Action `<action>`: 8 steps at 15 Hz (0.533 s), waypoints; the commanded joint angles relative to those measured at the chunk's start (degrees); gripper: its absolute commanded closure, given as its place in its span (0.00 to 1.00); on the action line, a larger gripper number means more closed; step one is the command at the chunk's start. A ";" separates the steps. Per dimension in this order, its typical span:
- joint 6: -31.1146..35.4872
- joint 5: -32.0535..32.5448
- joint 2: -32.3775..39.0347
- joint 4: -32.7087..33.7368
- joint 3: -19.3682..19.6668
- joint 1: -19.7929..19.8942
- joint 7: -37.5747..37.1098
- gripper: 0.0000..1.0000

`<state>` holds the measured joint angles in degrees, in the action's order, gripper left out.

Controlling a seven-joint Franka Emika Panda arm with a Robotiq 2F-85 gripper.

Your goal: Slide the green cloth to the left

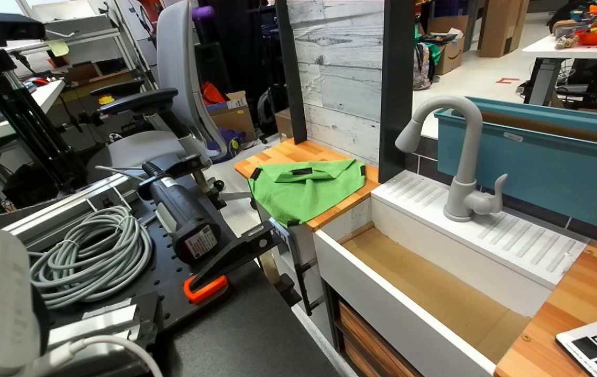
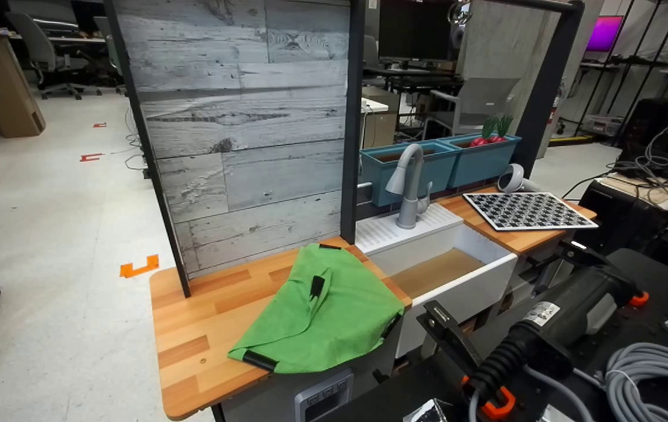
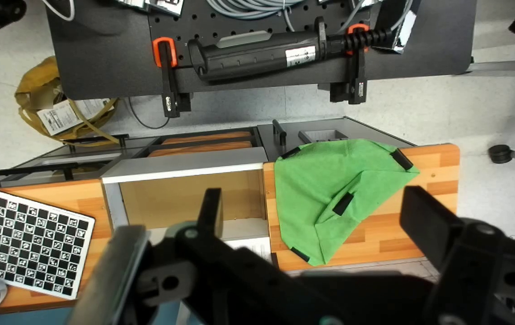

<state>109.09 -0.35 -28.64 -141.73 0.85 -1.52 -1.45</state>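
The green cloth (image 3: 316, 185) lies rumpled on the wooden counter beside the sink, with black patches at its corners and one folded edge. It also shows in both exterior views (image 1: 309, 188) (image 2: 334, 310). Its front edge hangs slightly over the counter's front edge. My gripper (image 3: 312, 192) shows only in the wrist view. Its two black fingers are wide apart, with nothing between the pads. It is above the counter and apart from the cloth, which lies below and between the fingers in that view. The gripper is out of view in both exterior views.
The wooden counter (image 2: 193, 328) meets a white sink (image 1: 382, 309) with a grey faucet (image 1: 466, 157). A grey wood-look panel (image 2: 240, 117) rises behind the counter. A checkered board (image 2: 530, 211) lies beyond the sink. A black table (image 3: 257, 81) with a clamped black tool (image 3: 257, 54) faces the counter.
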 commanded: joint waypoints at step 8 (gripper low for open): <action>2.43 -1.34 2.35 0.97 -0.58 0.28 -0.44 0.00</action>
<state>109.21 -0.57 -28.53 -141.74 0.85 -1.52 -1.45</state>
